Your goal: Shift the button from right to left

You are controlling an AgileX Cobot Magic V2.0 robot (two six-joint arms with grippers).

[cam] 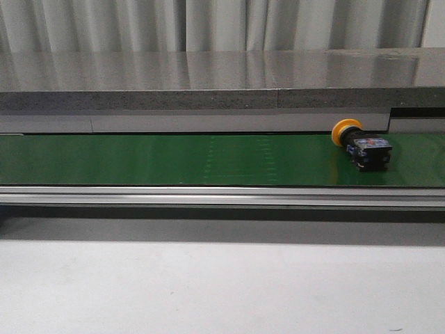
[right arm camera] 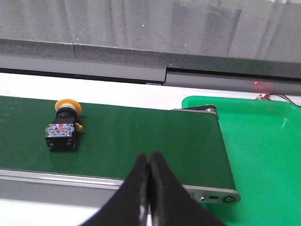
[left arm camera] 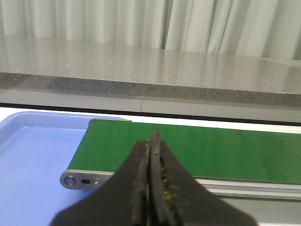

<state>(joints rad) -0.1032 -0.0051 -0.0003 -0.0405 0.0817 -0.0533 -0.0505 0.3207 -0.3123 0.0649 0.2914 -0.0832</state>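
Observation:
The button [cam: 361, 144], a yellow mushroom cap on a black boxy body, lies on its side on the green belt [cam: 174, 160] at the right, cap toward the far edge. It also shows in the right wrist view [right arm camera: 63, 129]. My right gripper [right arm camera: 149, 157] is shut and empty, at the belt's near edge, apart from the button. My left gripper [left arm camera: 151, 141] is shut and empty near the belt's left end [left arm camera: 211, 150]. Neither gripper shows in the front view.
A blue tray [left arm camera: 33, 165] lies under the belt's left end. A green tray [right arm camera: 263, 150] lies under its right end. A grey stone ledge [cam: 208, 80] runs behind the belt; an aluminium rail [cam: 208, 197] runs along its near edge.

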